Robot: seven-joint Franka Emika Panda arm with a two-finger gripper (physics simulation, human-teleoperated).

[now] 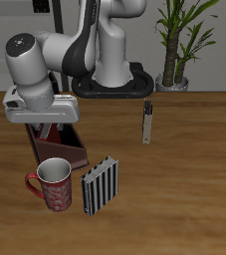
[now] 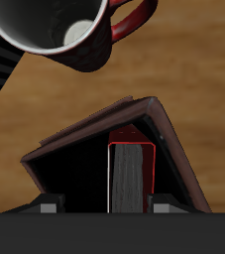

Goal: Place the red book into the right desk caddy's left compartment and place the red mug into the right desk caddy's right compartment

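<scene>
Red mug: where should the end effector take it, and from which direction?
Likely the rim wall, from straight above. The red mug stands upright near the table's front edge with its mouth open, so one finger can go inside and one outside. Pick the rim away from its handle and from the striped book standing close beside it. The end effector hangs above the right desk caddy.
</scene>
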